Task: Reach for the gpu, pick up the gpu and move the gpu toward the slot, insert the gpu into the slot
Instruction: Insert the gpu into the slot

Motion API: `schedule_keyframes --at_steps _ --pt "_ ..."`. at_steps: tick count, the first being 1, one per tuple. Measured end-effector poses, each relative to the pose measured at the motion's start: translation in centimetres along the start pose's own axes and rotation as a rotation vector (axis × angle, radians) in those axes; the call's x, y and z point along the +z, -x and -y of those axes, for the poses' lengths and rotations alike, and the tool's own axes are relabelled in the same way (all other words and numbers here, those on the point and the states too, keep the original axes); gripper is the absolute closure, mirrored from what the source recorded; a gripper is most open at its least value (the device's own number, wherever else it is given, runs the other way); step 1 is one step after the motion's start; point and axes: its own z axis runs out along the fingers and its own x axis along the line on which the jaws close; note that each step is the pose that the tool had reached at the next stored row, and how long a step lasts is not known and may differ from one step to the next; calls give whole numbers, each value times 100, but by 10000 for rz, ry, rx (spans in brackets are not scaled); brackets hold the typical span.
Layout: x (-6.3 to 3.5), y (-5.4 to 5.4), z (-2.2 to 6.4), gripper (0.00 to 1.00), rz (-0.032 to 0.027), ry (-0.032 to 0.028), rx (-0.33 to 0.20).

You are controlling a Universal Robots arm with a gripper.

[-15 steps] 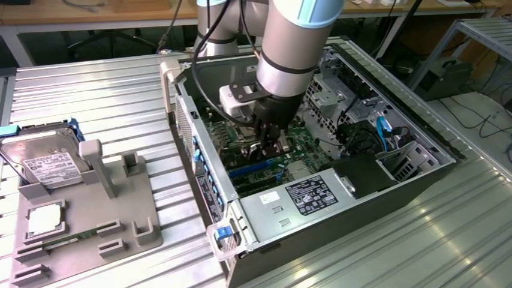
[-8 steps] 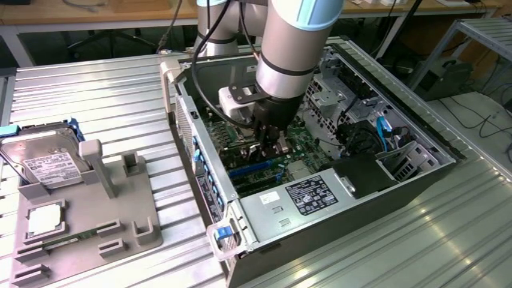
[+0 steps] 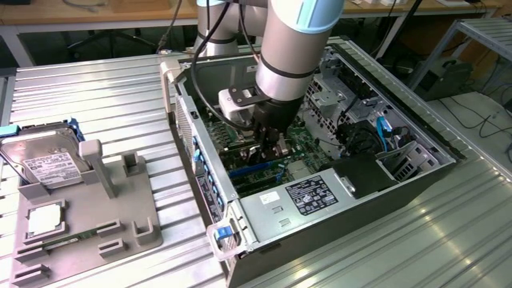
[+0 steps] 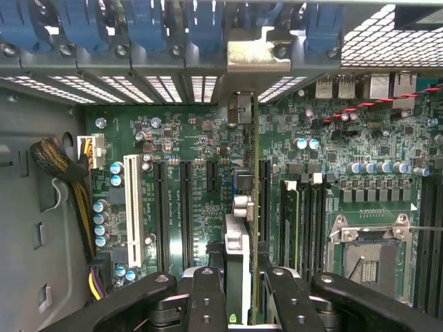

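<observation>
My gripper (image 3: pixel 268 149) is down inside the open computer case (image 3: pixel 204 180), just above the motherboard. In the wrist view the gripper (image 4: pixel 243 301) is shut on the gpu (image 4: pixel 239 228), a thin card seen edge-on between the two black fingers (image 4: pixel 208 297). The card's silvery bracket (image 4: pixel 257 54) reaches the case's rear wall under the blue clips. The gpu stands upright in line with the long black slots (image 4: pixel 185 214), beside another slot (image 4: pixel 264 200). Whether its lower edge sits in a slot I cannot tell. In the exterior view the gpu (image 3: pixel 254 157) shows as a dark strip under the fingers.
A grey fixture (image 3: pixel 88 222) at the exterior view's left carries a silver hard drive (image 3: pixel 44 159). Inside the case are the power supply (image 3: pixel 308 195), a CPU socket (image 4: pixel 363 256), memory sticks (image 4: pixel 291 221) and a braided cable bundle (image 4: pixel 66 166).
</observation>
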Motion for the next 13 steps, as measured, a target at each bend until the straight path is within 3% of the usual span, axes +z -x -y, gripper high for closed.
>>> schedule_keyframes --at_steps 13 --pt "39 -3 -26 73 0 10 1"
